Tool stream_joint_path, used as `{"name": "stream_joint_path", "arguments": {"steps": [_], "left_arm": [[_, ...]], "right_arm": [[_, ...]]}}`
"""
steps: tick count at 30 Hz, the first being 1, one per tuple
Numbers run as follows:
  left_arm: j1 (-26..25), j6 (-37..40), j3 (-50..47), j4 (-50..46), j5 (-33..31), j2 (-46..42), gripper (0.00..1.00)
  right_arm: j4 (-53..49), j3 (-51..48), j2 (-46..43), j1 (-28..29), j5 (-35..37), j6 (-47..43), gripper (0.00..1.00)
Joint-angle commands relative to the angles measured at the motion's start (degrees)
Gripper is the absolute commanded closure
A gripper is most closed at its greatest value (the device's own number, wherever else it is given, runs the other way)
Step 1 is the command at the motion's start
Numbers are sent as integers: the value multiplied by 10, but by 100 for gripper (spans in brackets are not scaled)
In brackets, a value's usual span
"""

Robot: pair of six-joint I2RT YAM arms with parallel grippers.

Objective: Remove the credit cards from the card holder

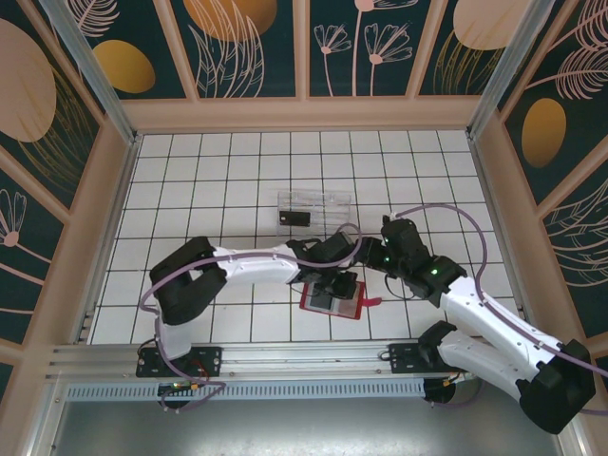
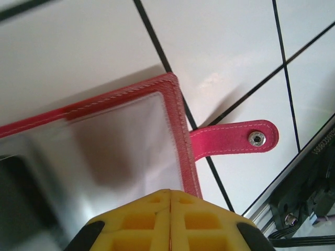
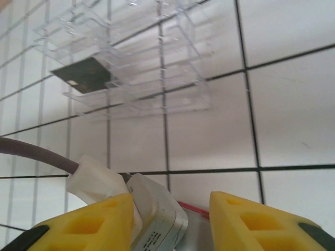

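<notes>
On the white tiled table (image 1: 190,171), the red card holder (image 1: 332,296) lies open under the left hand (image 2: 170,194), pressed together; the right hand (image 3: 171,204) hovers spread nearby, a dark credit card (image 1: 295,218) in the clear tray (image 1: 328,199).

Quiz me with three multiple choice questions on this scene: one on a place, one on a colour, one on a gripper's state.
1. The dark card lies: A in the clear tray; B on bare tiles; C on an arm.
2. The card holder has a closing tab coloured: A blue; B red; C yellow.
3. The left gripper is: A wide open; B shut; C gripping the tray.
Answers: A, the card sits within the tray's clear walls; B, the snap tab shows red; B, its yellow fingers meet.
</notes>
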Motion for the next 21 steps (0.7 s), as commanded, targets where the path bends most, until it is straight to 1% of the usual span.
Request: {"name": "stream_joint_path", "arguments": {"steps": [1,2,3,7,12,17,21], "left_arm": [[20,-4,-27,6,-61,-83,92],[27,-9,-41,8,-64,-90,92],[34,-14,-58,11,-65,-116,92],[57,-20,-105,16,-64,-144,92],[73,-17,-125,18,-56,-138,92],[85,-32,-162,47,-33,-124,92],[86,-37,-173,67,-13,-111,92]], "right_arm": [[-39,-15,12,-11,-11,6,58],[-32,-19,11,-12,-23,7,58],[-24,-25,12,-13,-38,9,58],[9,-54,23,-15,-84,28,60],[79,-102,17,-16,-150,46,64],[159,-138,65,-16,-235,68,70],[216,-153,106,-14,-271,80,73]]}}
